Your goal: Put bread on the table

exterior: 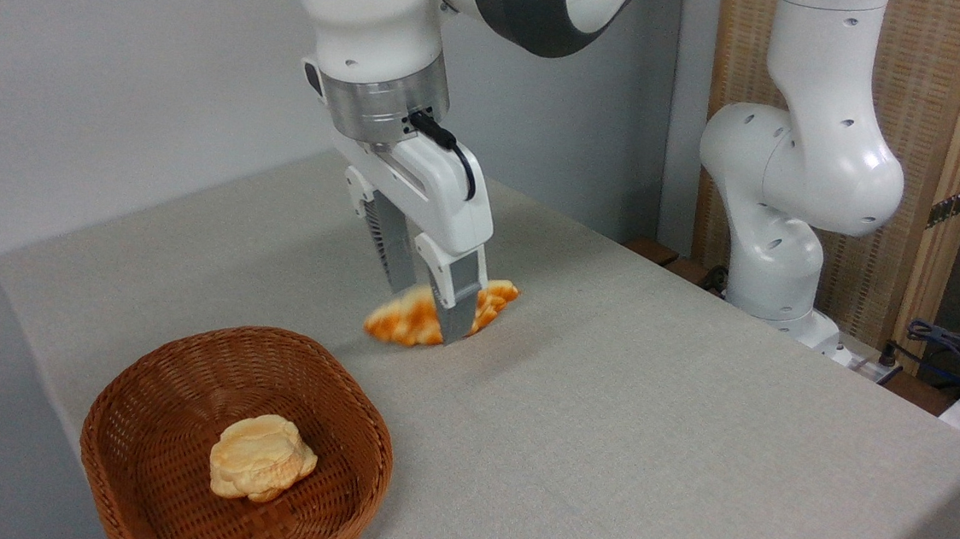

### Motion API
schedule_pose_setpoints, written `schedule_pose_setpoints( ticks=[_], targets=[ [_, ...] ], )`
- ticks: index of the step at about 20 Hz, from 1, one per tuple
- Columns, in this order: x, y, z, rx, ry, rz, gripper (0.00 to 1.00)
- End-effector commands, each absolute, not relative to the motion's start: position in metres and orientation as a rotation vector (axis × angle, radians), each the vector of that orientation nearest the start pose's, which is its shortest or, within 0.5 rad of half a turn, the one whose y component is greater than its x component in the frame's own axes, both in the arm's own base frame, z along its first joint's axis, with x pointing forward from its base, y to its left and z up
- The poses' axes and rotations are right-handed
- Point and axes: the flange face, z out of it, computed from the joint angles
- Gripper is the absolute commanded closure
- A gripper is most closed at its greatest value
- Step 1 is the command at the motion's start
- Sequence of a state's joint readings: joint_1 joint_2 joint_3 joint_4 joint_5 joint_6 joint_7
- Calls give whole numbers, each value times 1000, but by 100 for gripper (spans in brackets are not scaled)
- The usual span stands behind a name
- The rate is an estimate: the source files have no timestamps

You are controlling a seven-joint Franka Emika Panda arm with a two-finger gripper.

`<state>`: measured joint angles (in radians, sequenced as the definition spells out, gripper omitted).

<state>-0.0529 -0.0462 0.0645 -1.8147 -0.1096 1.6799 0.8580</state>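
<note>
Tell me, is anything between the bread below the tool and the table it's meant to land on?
Nothing visible. The tool is open, and the bread is at or just above a bare stretch of the table. The basket with the bun sits nearer the camera, apart from the bread.

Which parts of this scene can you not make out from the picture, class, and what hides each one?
1. Middle of the bread: covered by the gripper jaws, camera view.
2. Whether the bread touches the table: its underside is hidden and blurred.
3. Near rim of the basket: cut off by the bottom edge.
4. Underside of the bun: hidden, facing down.
</note>
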Motion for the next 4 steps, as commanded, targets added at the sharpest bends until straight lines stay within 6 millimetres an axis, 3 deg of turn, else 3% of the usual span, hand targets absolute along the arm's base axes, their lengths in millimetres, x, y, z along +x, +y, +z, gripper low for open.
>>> schedule_pose_setpoints(
  ticks=[1,4],
  targets=[
    [553,10,559,-2931,1283,-142,0],
    [564,13,559,-2906,1246,-240,0]
  ],
)
